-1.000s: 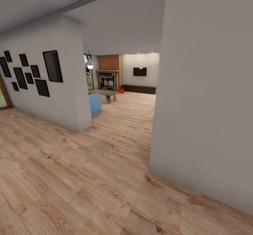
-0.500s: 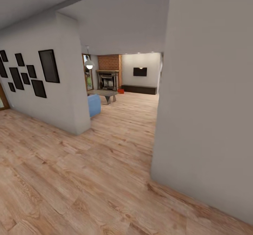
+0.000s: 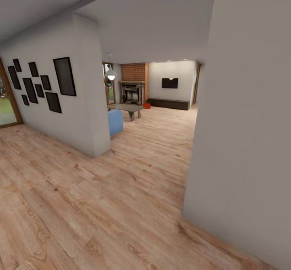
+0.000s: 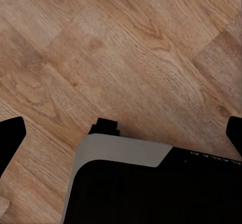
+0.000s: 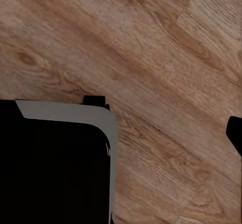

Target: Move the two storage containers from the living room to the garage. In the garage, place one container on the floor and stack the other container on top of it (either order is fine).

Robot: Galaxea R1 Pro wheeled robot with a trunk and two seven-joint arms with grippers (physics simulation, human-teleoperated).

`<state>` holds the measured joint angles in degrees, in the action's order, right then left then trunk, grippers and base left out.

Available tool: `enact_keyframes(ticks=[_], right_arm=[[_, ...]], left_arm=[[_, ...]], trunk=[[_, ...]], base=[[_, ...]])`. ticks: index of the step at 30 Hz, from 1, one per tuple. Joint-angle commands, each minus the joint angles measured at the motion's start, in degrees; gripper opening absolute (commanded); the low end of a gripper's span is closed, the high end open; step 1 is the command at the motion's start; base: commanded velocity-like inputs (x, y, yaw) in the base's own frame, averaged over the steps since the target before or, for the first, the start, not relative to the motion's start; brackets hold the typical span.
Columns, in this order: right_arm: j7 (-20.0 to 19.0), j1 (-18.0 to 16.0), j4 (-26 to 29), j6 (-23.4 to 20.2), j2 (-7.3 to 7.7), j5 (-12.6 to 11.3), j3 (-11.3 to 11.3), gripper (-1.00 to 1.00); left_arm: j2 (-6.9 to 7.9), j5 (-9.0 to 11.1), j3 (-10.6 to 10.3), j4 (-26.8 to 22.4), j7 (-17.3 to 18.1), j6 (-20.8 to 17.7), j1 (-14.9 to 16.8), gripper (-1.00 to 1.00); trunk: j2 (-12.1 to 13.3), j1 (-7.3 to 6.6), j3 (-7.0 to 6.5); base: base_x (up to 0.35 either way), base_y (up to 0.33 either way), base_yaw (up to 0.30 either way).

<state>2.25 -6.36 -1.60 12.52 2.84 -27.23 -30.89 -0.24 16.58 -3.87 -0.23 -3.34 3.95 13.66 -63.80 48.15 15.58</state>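
We stand in a hallway and look through a wide opening toward the living room [image 3: 161, 100] at the far end. The largest things near us are two plain grey walls: one big wall [image 3: 246, 120] close on the right side, and another wall [image 3: 60, 100] on the left that carries a group of dark picture frames [image 3: 42, 85]. Between them the light wood-plank floor [image 3: 121, 205] runs without a step from under us into the far room, so we judge the way is free for the wheeled base, but the right wall corner is near and needs care when passing.

In the living room we see the red-brick fireplace [image 3: 134, 86], the black wall screen [image 3: 169, 83] and the long low dark bench [image 3: 168, 104] below it. Nearer stand a low grey table [image 3: 126, 108], a blue seat [image 3: 115, 122] and a hanging lamp [image 3: 110, 76].

A small orange-red spot [image 3: 146, 105] lies on the floor between the fireplace and the bench. We think it is the storage containers, but it is too small to say if it is one or two. They are well apart from us, so the task is at its beginning: we must first drive there.

Both wrist cameras look down at the plank floor and at the robot's dark base [image 4: 151, 189]. The left hand [image 4: 121, 138] holds nothing and its fingers are wide. Of the right hand only one dark fingertip [image 5: 235, 133] shows, so we cannot tell its state.
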Motion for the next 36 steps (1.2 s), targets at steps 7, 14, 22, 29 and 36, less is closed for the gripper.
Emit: enact_keyframes(ticks=[7, 14, 22, 29, 36], right_arm=[[0.0, -0.1, -0.1, 0.3, -0.02, -0.4, -0.5, 1.00], [0.0, -0.1, -0.1, 0.3, -0.02, -0.5, -0.5, 1.00], [0.0, -0.1, -0.2, 0.3, -0.01, -0.5, -0.5, 1.00], [0.6, -0.1, -0.2, 0.3, -0.08, -0.2, -0.8, 1.00], [0.7, -0.1, -0.1, 0.2, -0.11, 0.1, -1.3, 1.00]], left_arm=[[-0.02, 0.4, -0.4, 0.1, -0.2, 0.2, 0.1, 1.00], [-0.02, 0.4, -0.4, 0.1, -0.2, 0.2, 0.1, 1.00], [-0.01, 0.4, -0.4, 0.1, -0.2, 0.2, 0.1, 1.00], [-0.03, 0.4, -0.4, 0.1, -0.2, 0.2, 0.1, 1.00], [-0.03, 0.4, -0.4, 0.1, -0.2, 0.2, 0.1, 1.00]], trunk=[[0.0, 0.04, -0.14], [0.0, 0.04, -0.35], [0.0, 0.04, -0.56], [0.0, 0.04, -0.60], [0.0, 0.04, -0.61]], base=[[0.318, 0.000, 0.259], [0.318, 0.000, 0.260], [0.318, 0.000, 0.236], [0.318, 0.000, 0.053], [0.318, 0.000, 0.005]])
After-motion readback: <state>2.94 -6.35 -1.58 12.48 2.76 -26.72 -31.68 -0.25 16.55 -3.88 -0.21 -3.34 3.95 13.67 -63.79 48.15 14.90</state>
